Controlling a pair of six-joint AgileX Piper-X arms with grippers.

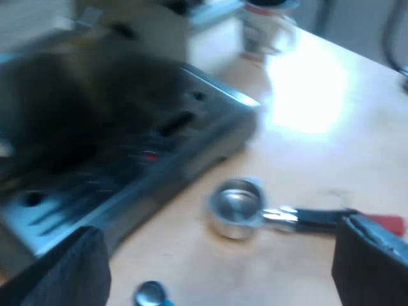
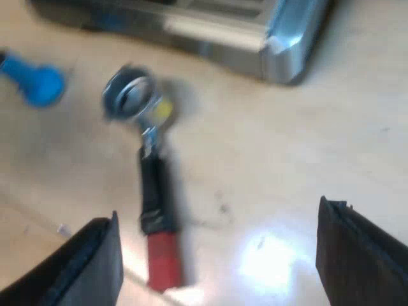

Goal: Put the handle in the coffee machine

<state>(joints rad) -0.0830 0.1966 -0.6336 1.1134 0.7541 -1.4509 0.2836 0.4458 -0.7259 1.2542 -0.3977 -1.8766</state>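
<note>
Broadly, one pale counter (image 2: 287, 159) is seen carrying everything. One espresso machine (image 1: 127, 166) is stood on it, its metal drip grille turned toward the holder. Two pincers are counted. The left pincer (image 1: 217, 268) is held wide open over the counter near the holder, with nothing gripped. The right pincer (image 2: 218, 242) is likewise spread wide, and nothing is gripped by it. One white mug (image 1: 264, 25) is placed beyond the machine's corner; its marking is too blurred to be read. One metal holder (image 2: 153, 185) is laid loose on the counter, outside the machine. With its basket taken as dial centre and its red handle end as six o'clock, the machine is found at twelve to one. One blue tamper (image 2: 35, 83) is found at nine, apart from the basket.
</note>
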